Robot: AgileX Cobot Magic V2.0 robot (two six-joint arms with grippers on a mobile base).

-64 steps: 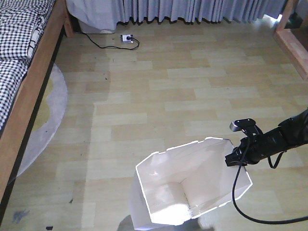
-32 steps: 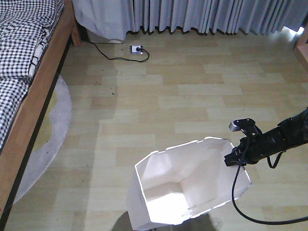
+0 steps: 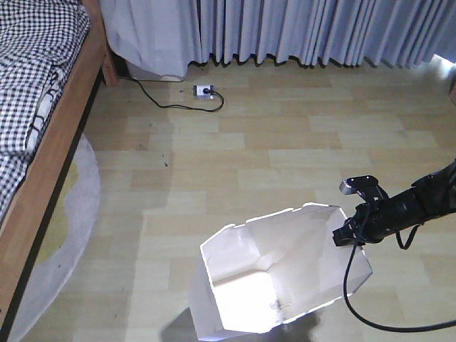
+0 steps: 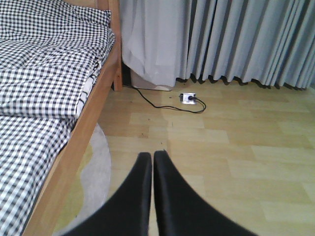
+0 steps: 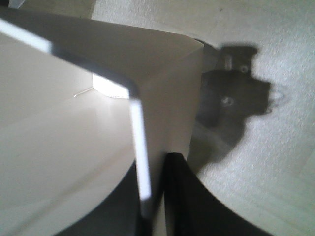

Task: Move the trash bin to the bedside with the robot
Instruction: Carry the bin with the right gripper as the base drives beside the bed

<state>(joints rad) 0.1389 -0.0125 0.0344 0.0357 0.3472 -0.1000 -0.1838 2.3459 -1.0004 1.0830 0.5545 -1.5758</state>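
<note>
The white trash bin (image 3: 285, 271) with a faceted rim sits low in the front view, tilted, its cream inside lit. My right gripper (image 3: 342, 235) is shut on the bin's right rim; in the right wrist view the rim (image 5: 140, 147) passes between the two black fingers (image 5: 179, 196), one inside and one outside the wall. The bed (image 3: 50, 142), with a reddish-brown frame and checked bedding, runs along the left; it also shows in the left wrist view (image 4: 93, 108). My left gripper (image 4: 152, 157) is shut and empty above the floor.
A round grey and yellow rug (image 3: 64, 228) lies beside the bed. A white power strip (image 3: 204, 90) with a black cable lies near grey curtains (image 3: 306, 32) at the back. A black cable (image 3: 353, 299) hangs from my right arm.
The view has moved forward and slightly turned: curtains and power strip sit lower in frame. The bin and right gripper keep the same place in view.
</note>
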